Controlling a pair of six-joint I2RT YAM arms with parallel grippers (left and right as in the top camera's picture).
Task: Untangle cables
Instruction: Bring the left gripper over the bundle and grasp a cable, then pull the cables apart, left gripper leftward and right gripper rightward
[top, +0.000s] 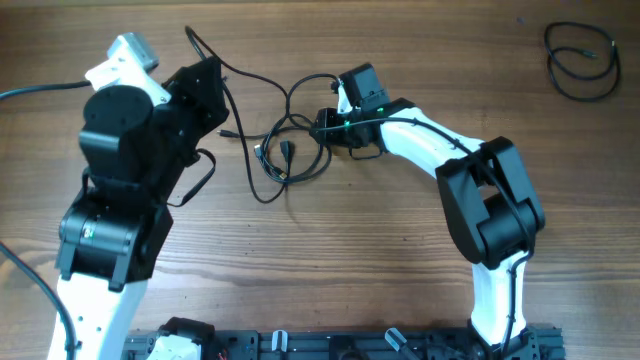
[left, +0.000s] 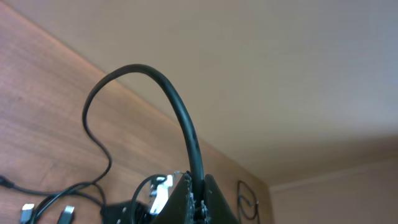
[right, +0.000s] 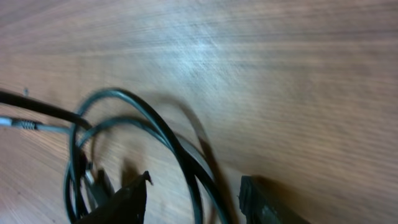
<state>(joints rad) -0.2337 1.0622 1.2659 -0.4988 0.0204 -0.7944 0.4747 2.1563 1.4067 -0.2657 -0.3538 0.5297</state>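
Note:
The cables (top: 285, 145) lie as a loose tangle of thin black loops with small plug ends at the table's middle. My left gripper (top: 207, 80) is shut on one black cable strand (left: 186, 124), which arches up out of the jaws (left: 200, 202) and runs down to the tangle. My right gripper (top: 322, 127) is at the tangle's right side, low over the table. In the right wrist view its fingers (right: 193, 202) are open, with two cable loops (right: 177, 152) running between them. Plug ends (left: 25, 211) show in the left wrist view.
A separate coiled black cable (top: 582, 60) lies at the far right back of the wooden table (top: 350, 260); it also shows in the left wrist view (left: 247, 199). A thicker arm wire (top: 40, 90) runs off the left edge. A black rail (top: 340, 345) lines the front edge.

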